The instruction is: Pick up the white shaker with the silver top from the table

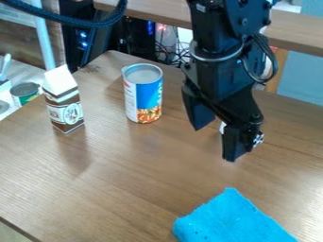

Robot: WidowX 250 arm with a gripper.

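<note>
The black gripper (pixel 215 143) hangs over the right half of the wooden table, open, its two fingers apart with nothing seen held. To its left stands an upright can (pixel 144 94) with a blue, white and red label. Farther left is an upright brown and white carton (pixel 63 101). A bright blue cloth (pixel 232 222) lies at the front edge of the view, below the gripper. Behind the gripper a small part of something white (pixel 222 127) shows; the rest is hidden.
The wooden table (pixel 120 175) ends in a slanting edge at the left. Beyond that edge, a green-labelled can (pixel 25 92) stands on a lower surface. A dark cable (pixel 69 18) crosses the upper left, and a wooden ledge (pixel 296 32) runs behind the arm.
</note>
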